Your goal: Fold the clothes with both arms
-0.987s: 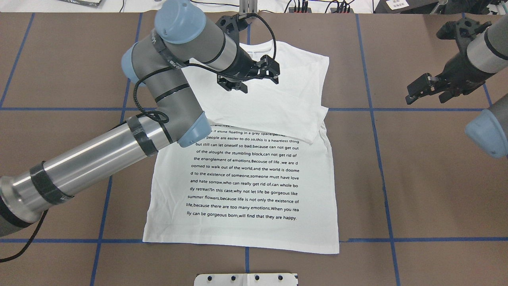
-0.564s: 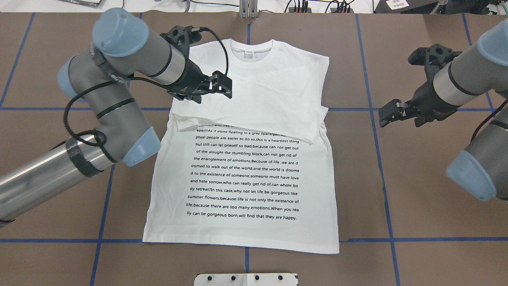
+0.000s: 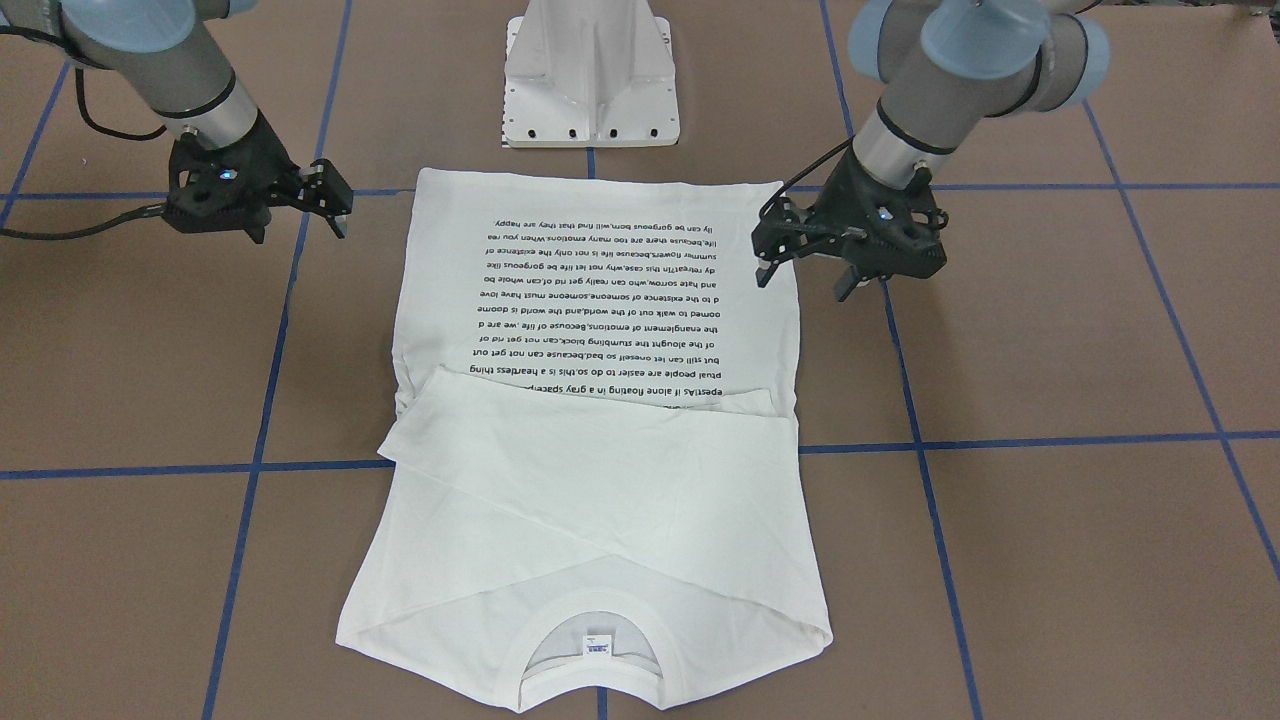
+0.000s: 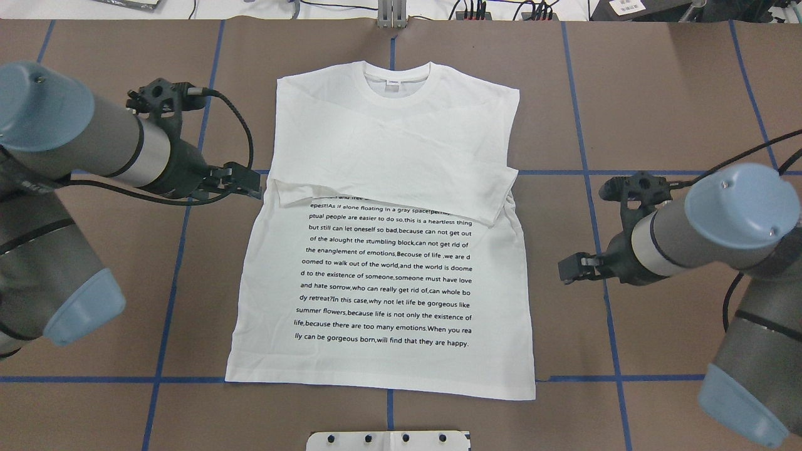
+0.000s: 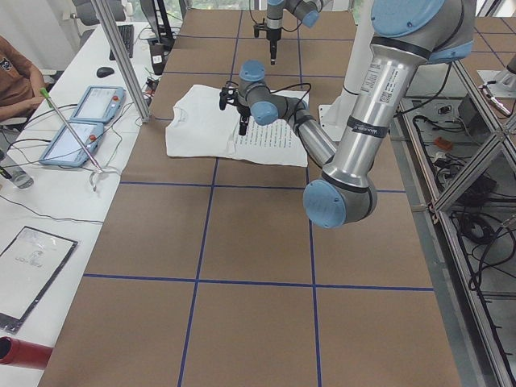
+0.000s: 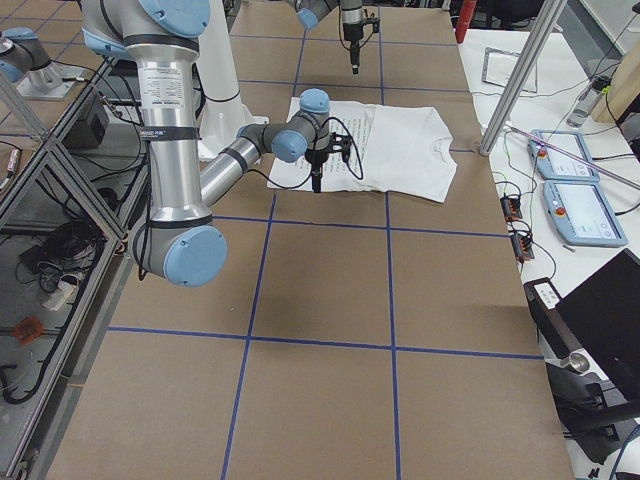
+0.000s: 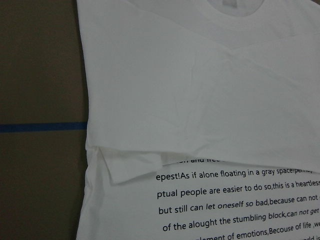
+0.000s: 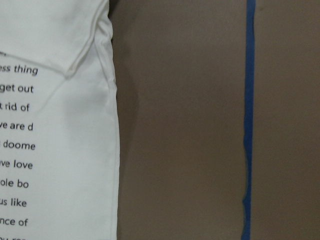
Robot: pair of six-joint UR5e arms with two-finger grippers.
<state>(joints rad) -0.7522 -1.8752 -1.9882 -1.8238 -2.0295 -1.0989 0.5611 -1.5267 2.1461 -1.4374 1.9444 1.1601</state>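
Hovering beside T-shirt (image 4: 388, 144): left jaws spread, right jaws spread (both empty).

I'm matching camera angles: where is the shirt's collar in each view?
Front-facing: collar bottom centre.
Overhead: collar top centre.
Left exterior: collar upper left.
Right exterior: collar upper right.
Left wrist: collar at top edge.
Right wrist: not in view.
Shared landmark: the printed text.

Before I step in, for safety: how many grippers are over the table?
2. Left gripper hangs just off the T-shirt's folded sleeve; right gripper off its opposite side edge.
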